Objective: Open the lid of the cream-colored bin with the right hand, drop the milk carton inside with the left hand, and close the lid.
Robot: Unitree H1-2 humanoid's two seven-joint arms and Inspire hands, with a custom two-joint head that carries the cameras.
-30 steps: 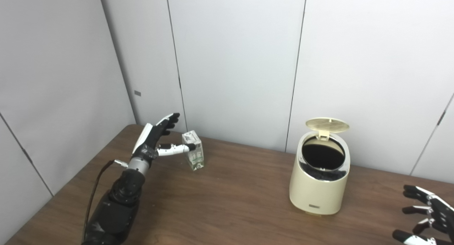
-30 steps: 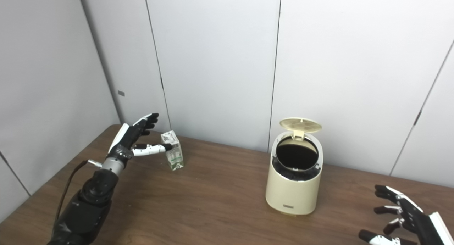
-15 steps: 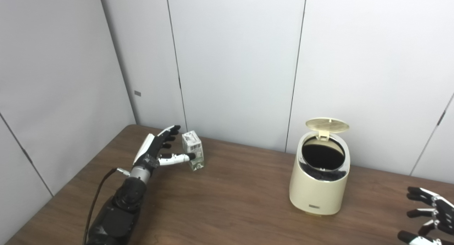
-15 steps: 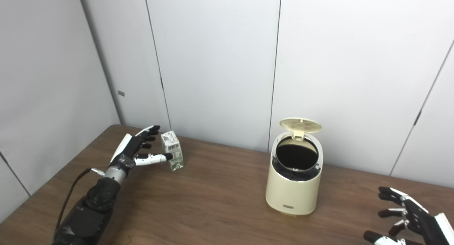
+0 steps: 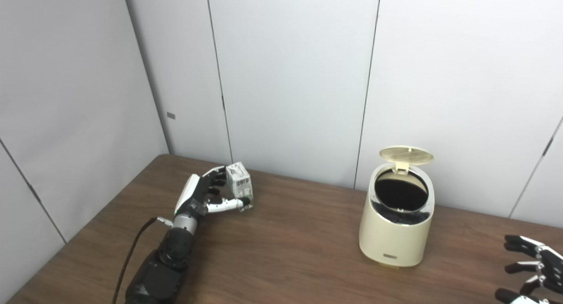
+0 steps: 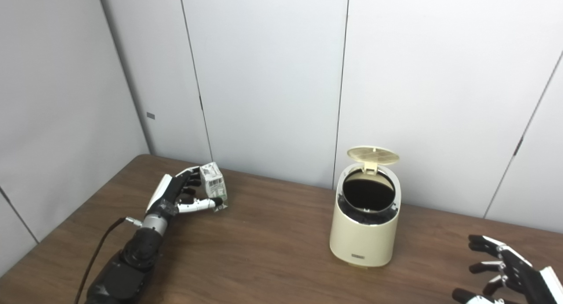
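Closing around the small white milk carton with green print (image 5: 239, 186), the black-and-white left hand (image 5: 205, 196) is seen with its fingers curled at the carton's far side and its thumb laid across the near lower face. A second ago that hand was raised and spread beside the carton with only the thumb touching it; since then the wrist has been lowered and the fingers wrapped in. A grasp is therefore judged to be just formed, though the carton is not yet lifted from the brown wood-grain table (image 5: 286, 251), near the back left corner, well apart from the bin.

The cream-colored rounded plastic bin (image 5: 396, 222) stands right of centre with its round flip lid (image 5: 406, 155) already raised, so the opening step is taken as done. The black right hand (image 6: 510, 273) is kept low at the right edge, fingers spread and holding nothing, drawn slightly further back than before.

A barcode-like patch is visible on the carton, and a small dark label on the bin's front, but no writing can be read.
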